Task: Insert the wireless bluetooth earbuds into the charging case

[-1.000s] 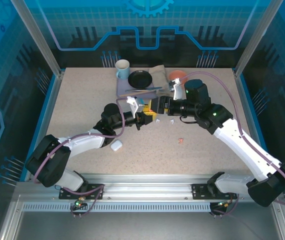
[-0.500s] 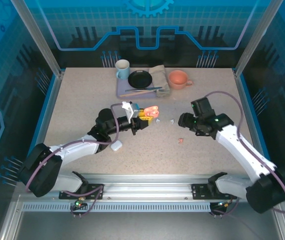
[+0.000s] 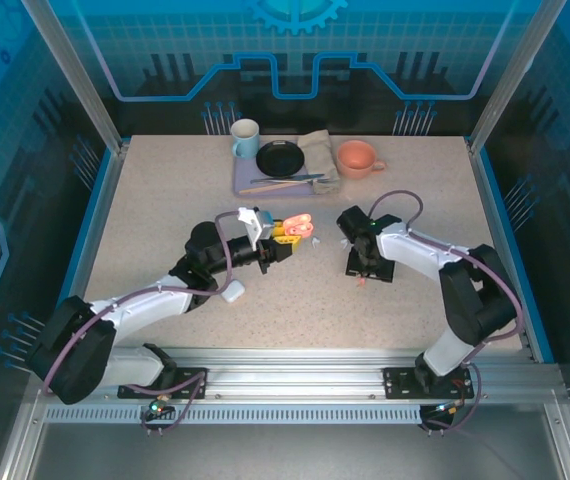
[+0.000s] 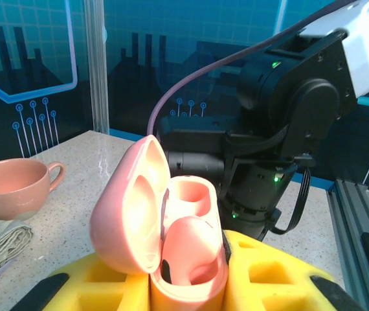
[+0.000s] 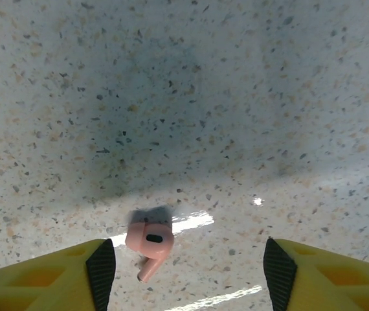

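Earbud offset decides your next move. Salmon-pink earbud [image 5: 149, 241] lies on bench [image 5: 249, 97] under right tool [image 5: 189, 275], jaws spread. It sits off-centre toward 9 o'clock in wrist view, just beside that jaw. Stem points about 7 o'clock, not across jaws. Right arm far nearer; judge you should shift toward 9 o'clock before closing. Left tool [image 4: 184, 288] pinches pink charging case [image 4: 171, 240], lid open, at 10 o'clock from right tool in top view.

Bright overhead light, blurred glare on tabletop [image 5: 191, 221]
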